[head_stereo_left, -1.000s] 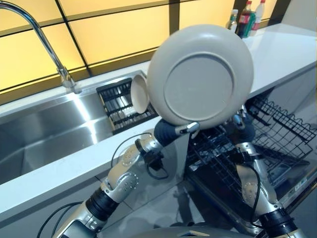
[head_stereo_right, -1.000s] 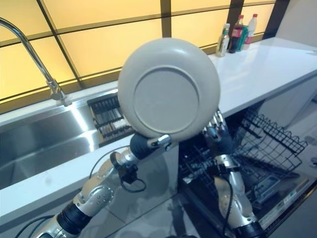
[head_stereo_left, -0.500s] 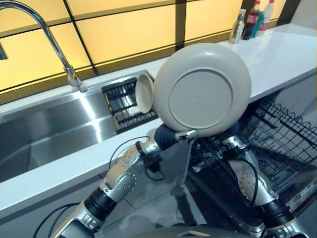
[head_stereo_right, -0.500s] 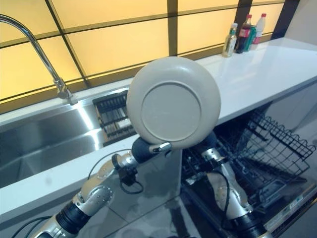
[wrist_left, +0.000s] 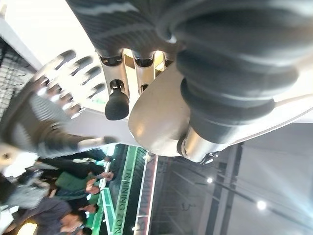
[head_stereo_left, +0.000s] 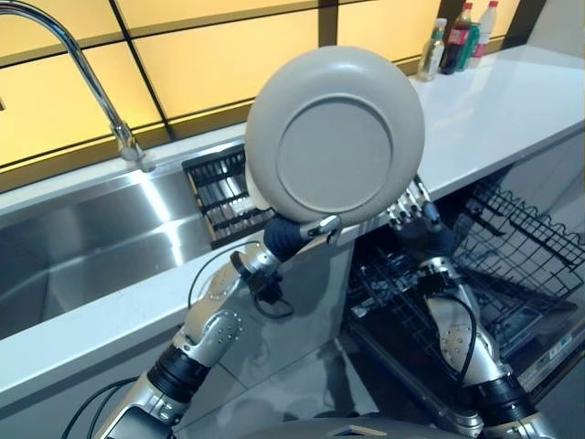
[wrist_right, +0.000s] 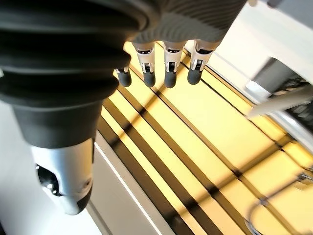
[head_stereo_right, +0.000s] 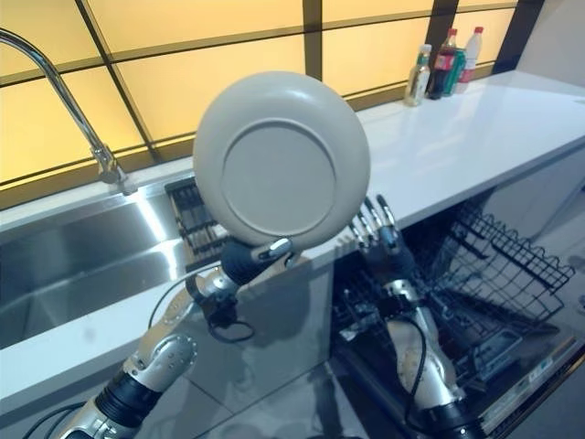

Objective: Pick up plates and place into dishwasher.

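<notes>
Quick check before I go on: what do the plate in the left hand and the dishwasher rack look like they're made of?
Plate: probably glazed ceramic or stoneware, possibly melamine; matte beige-grey, with a raised foot ring on its underside. Dishwasher rack: dark coated wire, judging by its thin crossing rods. The left hand grips the plate's lower rim.

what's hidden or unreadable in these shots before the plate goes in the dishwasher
- Eye views: the round grey plate shows its underside; its eating face is turned away.
- Left robot hand: the fingers sit behind the plate; only the thumb shows.
- Black wire dish rack in the steel sink: partly covered by the plate.
- Bottles on the white counter: too small to identify.
- Right robot hand, fingers straight.
</notes>
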Available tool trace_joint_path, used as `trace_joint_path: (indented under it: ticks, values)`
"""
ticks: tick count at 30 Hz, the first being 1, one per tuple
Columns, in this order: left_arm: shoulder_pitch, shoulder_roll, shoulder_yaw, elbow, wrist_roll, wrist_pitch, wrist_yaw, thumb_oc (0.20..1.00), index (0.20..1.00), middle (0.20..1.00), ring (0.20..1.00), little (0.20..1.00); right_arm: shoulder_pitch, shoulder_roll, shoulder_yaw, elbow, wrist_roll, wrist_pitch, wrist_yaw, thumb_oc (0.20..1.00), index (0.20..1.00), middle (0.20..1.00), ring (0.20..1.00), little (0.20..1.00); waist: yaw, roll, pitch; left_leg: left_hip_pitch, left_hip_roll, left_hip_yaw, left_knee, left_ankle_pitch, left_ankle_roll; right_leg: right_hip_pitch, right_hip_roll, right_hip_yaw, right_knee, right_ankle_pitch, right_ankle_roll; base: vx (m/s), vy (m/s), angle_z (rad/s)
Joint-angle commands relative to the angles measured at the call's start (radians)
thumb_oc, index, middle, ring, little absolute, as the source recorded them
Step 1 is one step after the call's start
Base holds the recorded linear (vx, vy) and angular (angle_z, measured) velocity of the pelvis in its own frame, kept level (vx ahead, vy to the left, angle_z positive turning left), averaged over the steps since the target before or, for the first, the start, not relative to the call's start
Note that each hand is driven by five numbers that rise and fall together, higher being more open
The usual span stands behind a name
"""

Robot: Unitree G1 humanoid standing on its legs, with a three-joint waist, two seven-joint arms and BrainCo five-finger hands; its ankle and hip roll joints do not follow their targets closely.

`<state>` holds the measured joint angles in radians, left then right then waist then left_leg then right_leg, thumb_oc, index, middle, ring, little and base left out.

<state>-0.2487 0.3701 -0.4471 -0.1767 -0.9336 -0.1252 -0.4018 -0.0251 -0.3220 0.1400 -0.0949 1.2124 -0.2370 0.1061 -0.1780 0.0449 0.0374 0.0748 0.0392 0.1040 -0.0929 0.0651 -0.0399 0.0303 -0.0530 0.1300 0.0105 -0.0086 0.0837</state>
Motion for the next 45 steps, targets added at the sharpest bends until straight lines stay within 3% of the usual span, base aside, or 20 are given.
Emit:
trace_joint_path:
  ticks: [1, 3, 8, 14, 21, 30, 45]
  values:
    - [-0.026, -0.023, 0.04, -0.032, -0.054, -0.075, 0.019, 0.2, 0.2, 0.2, 0.2, 0.2, -0.028, 0.051, -0.06, -0.045, 0.041, -0.087, -0.016, 1.0, 1.0, 1.0, 1.0, 1.0, 0.005, -0.029, -0.017, -0.007, -0.074, -0.018, 0.006, -0.071, 0.097, -0.05, 0.039, -0.016, 0.017, 0.066, 0.012, 0.0, 0.0, 0.0]
    - [-0.022, -0.03, 0.046, -0.035, -0.049, -0.073, 0.021, 0.2, 0.2, 0.2, 0.2, 0.2, -0.027, 0.069, -0.063, -0.062, 0.075, -0.072, 0.002, 1.0, 1.0, 1.0, 1.0, 1.0, 0.004, -0.026, -0.017, -0.006, -0.074, -0.016, 0.006, -0.071, 0.097, -0.051, 0.039, -0.013, 0.017, 0.067, 0.012, 0.0, 0.0, 0.0]
    - [-0.011, -0.039, 0.053, -0.03, -0.02, -0.065, 0.007, 0.2, 0.2, 0.2, 0.2, 0.2, -0.025, 0.07, -0.037, -0.122, 0.157, 0.016, 0.149, 1.0, 1.0, 1.0, 1.0, 1.0, 0.011, -0.025, -0.016, -0.007, -0.075, -0.018, 0.006, -0.072, 0.098, -0.054, 0.035, -0.02, 0.022, 0.063, 0.013, 0.0, 0.0, 0.0]
    - [0.0, -0.034, 0.048, -0.014, -0.028, -0.045, -0.011, 0.2, 0.2, 0.2, 0.2, 0.2, -0.017, 0.002, 0.029, -0.186, 0.077, 0.083, 0.263, 1.0, 1.0, 1.0, 1.0, 1.0, 0.016, -0.034, -0.02, -0.011, -0.077, -0.017, 0.006, -0.069, 0.096, -0.058, 0.035, -0.022, 0.023, 0.061, 0.014, 0.0, 0.0, 0.0]
    - [0.001, -0.025, 0.023, 0.004, 0.0, -0.043, -0.008, 0.2, 0.2, 0.2, 0.2, 0.2, -0.062, -0.055, 0.063, -0.205, 0.035, 0.134, 0.286, 1.0, 1.0, 1.0, 1.0, 1.0, 0.024, -0.041, -0.021, -0.016, -0.079, -0.025, 0.006, -0.065, 0.095, -0.057, 0.036, -0.03, 0.021, 0.061, 0.011, 0.0, 0.0, 0.0]
    - [0.0, -0.007, 0.019, 0.035, 0.037, -0.043, -0.001, 0.2, 0.2, 0.2, 0.2, 0.2, -0.089, -0.06, 0.08, -0.222, 0.017, 0.16, 0.285, 1.0, 1.0, 1.0, 1.0, 1.0, 0.032, -0.044, -0.023, -0.016, -0.076, -0.015, 0.006, -0.064, 0.094, -0.054, 0.028, -0.046, 0.012, 0.065, 0.015, 0.0, 0.0, 0.0]
    - [-0.014, 0.013, -0.026, 0.21, 0.264, -0.091, 0.037, 0.2, 0.2, 0.2, 0.2, 0.2, -0.118, -0.053, 0.073, -0.257, 0.09, 0.243, 0.326, 1.0, 1.0, 1.0, 1.0, 1.0, 0.022, -0.044, -0.024, -0.017, -0.074, -0.005, 0.006, -0.062, 0.096, -0.058, 0.03, -0.036, 0.012, 0.068, 0.021, 0.0, 0.0, 0.0]
